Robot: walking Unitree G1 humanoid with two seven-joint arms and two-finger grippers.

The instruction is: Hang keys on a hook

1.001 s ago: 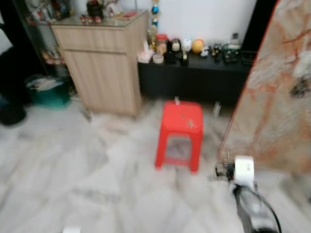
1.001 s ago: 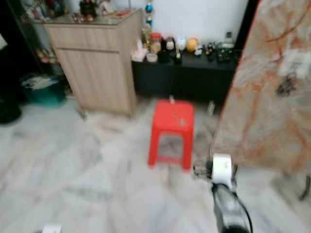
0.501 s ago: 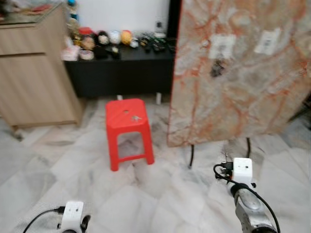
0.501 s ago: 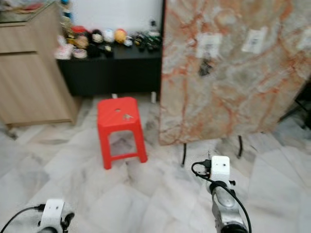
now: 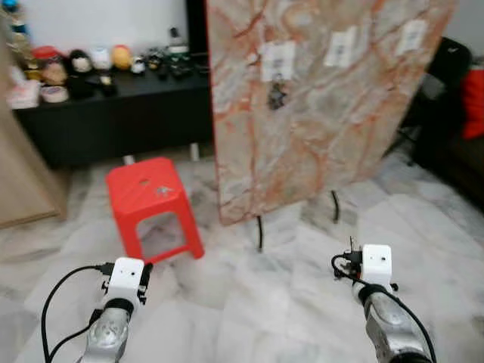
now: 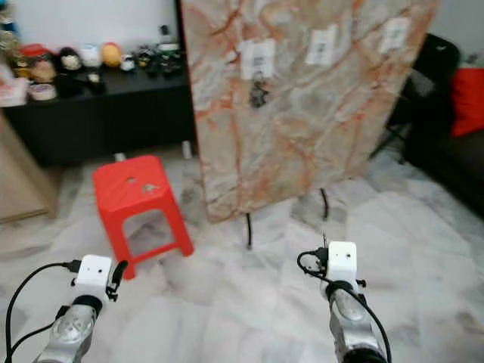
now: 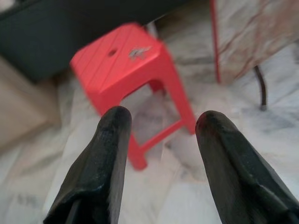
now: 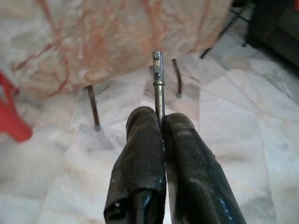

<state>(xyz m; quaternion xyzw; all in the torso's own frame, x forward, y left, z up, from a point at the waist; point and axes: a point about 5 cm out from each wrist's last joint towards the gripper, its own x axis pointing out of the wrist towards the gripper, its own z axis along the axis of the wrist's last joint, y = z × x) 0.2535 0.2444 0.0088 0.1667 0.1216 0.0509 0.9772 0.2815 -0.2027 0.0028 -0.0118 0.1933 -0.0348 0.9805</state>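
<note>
Pinching a thin metal key (image 8: 158,79) between closed fingers, right gripper (image 8: 162,122) points at the marble board (image 5: 318,98) ahead, well apart from it. Left gripper (image 7: 161,122) is spread wide, empty, red stool (image 7: 133,63) ahead of it. Another key bunch (image 5: 277,94) hangs on the board.

Even, soft indoor daylight, no glare. Faint shadow lies under the red stool (image 5: 148,198). Head views are slightly soft; the left wrist view is blurred, though its near fingers (image 7: 100,163) are fairly sharp.
</note>
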